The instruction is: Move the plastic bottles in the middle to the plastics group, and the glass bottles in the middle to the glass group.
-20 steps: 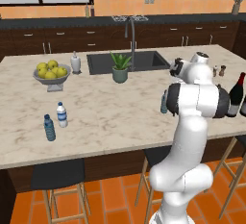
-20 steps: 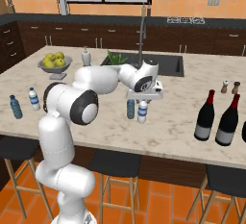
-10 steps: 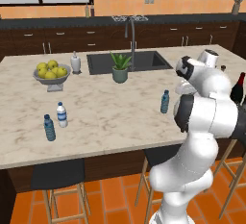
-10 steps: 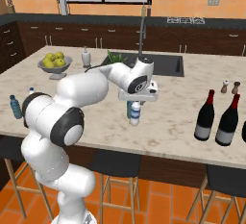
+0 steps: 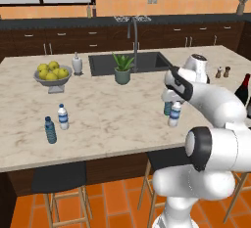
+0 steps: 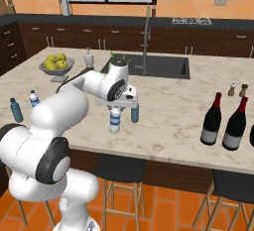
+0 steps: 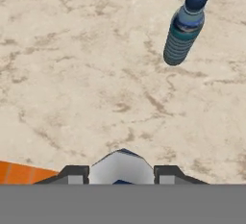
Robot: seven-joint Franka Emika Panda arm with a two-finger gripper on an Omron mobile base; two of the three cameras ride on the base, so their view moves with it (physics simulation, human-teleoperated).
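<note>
- My gripper (image 6: 115, 110) is pinching the clear water bottle (image 6: 115, 120) by its top, fingers clamped on either side of the white upper part, near the front edge of the island counter (image 5: 112, 124).
- In the hand view, the bottle's pale top sits between my two fingertips (image 7: 72, 174).
- The clear bottle hangs upright under the hand in the left base view (image 5: 174, 114); I cannot tell whether its base touches the marble or is just off it.
- The blue-tinted bottle (image 6: 135, 113) stands upright just beside the held one, on the sink side, apart from my fingers.
- The plastics group (image 5: 56, 123), one blue-tinted and one clear bottle, stands near the counter's front left corner.
- Two dark wine bottles (image 6: 223, 123) stand side by side toward the right end, near the front edge.
- The fruit bowl (image 5: 52, 74), soap dispenser (image 5: 77, 63) and potted plant (image 5: 122, 69) sit further back by the sink (image 5: 147, 60).
</note>
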